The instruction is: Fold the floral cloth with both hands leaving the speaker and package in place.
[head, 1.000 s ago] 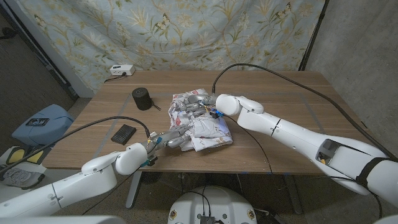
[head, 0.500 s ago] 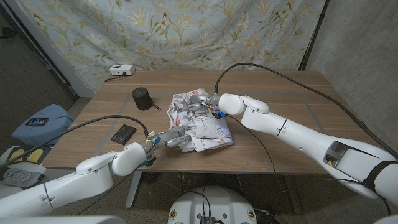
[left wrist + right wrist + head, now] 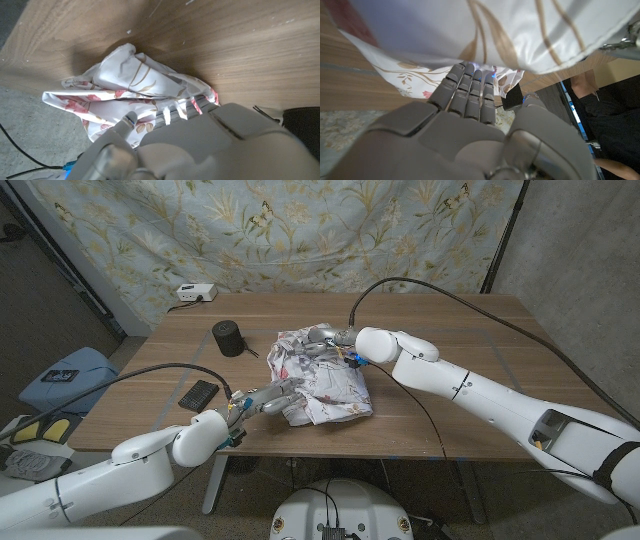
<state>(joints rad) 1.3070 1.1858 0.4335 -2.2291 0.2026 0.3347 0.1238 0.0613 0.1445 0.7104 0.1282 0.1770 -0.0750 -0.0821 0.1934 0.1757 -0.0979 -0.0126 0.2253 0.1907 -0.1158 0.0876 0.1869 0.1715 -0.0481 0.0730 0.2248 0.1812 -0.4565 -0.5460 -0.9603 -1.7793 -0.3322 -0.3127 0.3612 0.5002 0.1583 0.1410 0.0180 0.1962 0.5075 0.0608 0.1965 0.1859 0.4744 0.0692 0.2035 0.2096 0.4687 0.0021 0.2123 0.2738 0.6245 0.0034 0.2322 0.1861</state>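
The floral cloth [image 3: 325, 378] lies bunched in a crumpled heap at the middle of the wooden table [image 3: 470, 340]. My right hand [image 3: 326, 337] is at the cloth's far edge, fingers curled into the fabric; the right hand [image 3: 465, 115] lies on top of the cloth. My left hand [image 3: 266, 400] reaches in at the near left corner. Its fingers are buried in the folds of the cloth [image 3: 125, 85], with the left hand [image 3: 200, 145] on top of them. The black cylindrical speaker [image 3: 229, 338] stands left of the cloth. The flat dark package [image 3: 199, 394] lies near the front left.
A white box [image 3: 196, 293] with a cable sits at the table's back left corner. A floral curtain [image 3: 300, 230] hangs behind the table. A person in dark clothing [image 3: 615, 110] shows in the right wrist view. Bare wood [image 3: 480, 370] lies right of the cloth.
My right hand has drawn the cloth's far edge slightly farther back and up. The left arm has risen a little, its hand still in the cloth. Speaker and package are unmoved.
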